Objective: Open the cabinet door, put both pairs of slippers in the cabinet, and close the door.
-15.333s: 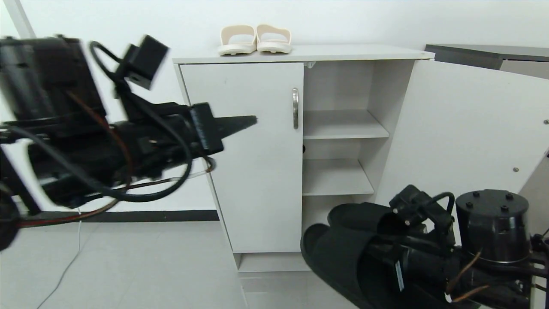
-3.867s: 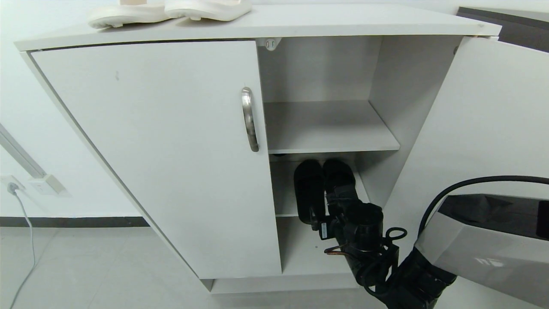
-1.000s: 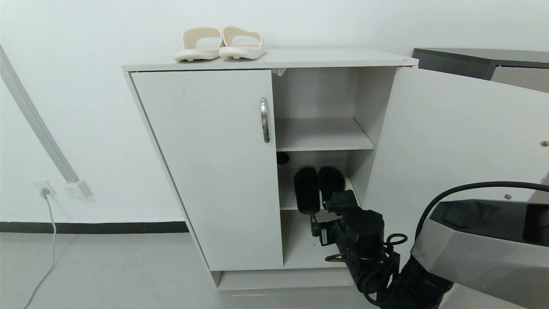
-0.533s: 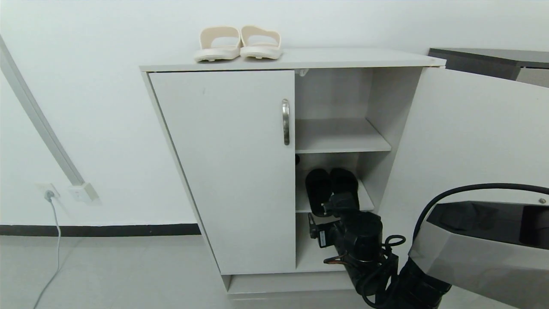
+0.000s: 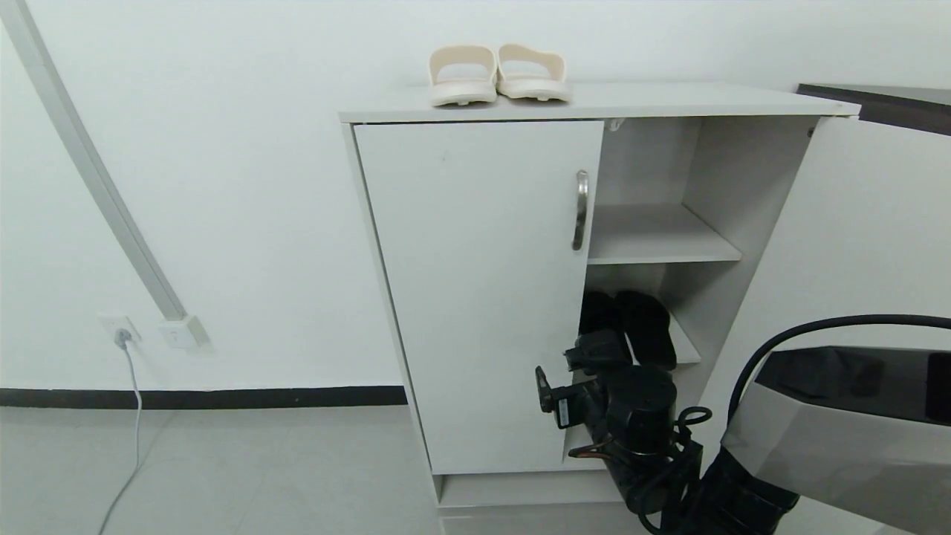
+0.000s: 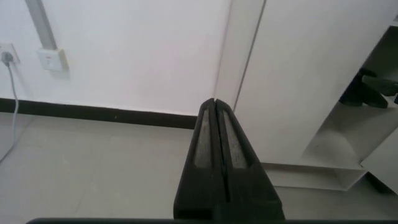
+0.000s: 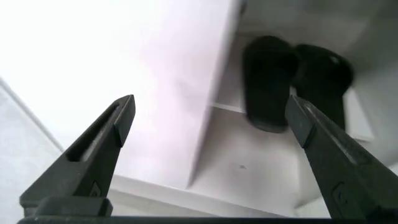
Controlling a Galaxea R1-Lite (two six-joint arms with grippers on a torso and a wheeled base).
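Right gripper (image 7: 211, 106) hangs with its fingers spread wide and nothing between them, just in front of the open half of the cabinet (image 5: 669, 96) and apart from the black slippers (image 5: 646, 327). That pair lies side by side on the lower shelf (image 5: 687, 353), ends close to the shelf's front edge, the left one partly hidden behind the closed left door (image 5: 475, 297). One level up, the upper shelf (image 5: 654, 238) holds nothing. On the cabinet's top panel, towards its left end, the cream slippers (image 5: 498, 74) sit side by side (open toes facing the room). A metal handle (image 5: 580, 209) runs upright along the closed door's inner edge, while the right door (image 5: 877, 245) stands swung well out towards the robot's right. Left gripper (image 6: 215, 106) has its two fingers pressed flat together on nothing, held over the grey floor (image 5: 223, 468) off the cabinet's left side and pointing at the wall's foot beside the closed door. Along that white wall runs a dark baseboard (image 5: 200, 397), with a wall socket (image 5: 119, 331) and its cable (image 5: 126, 431) trailing to the floor, and a grey conduit (image 5: 89, 163) slanting up from a small box (image 5: 182, 333). Behind the open door's top edge shows a dark grey piece of furniture (image 5: 877, 104).
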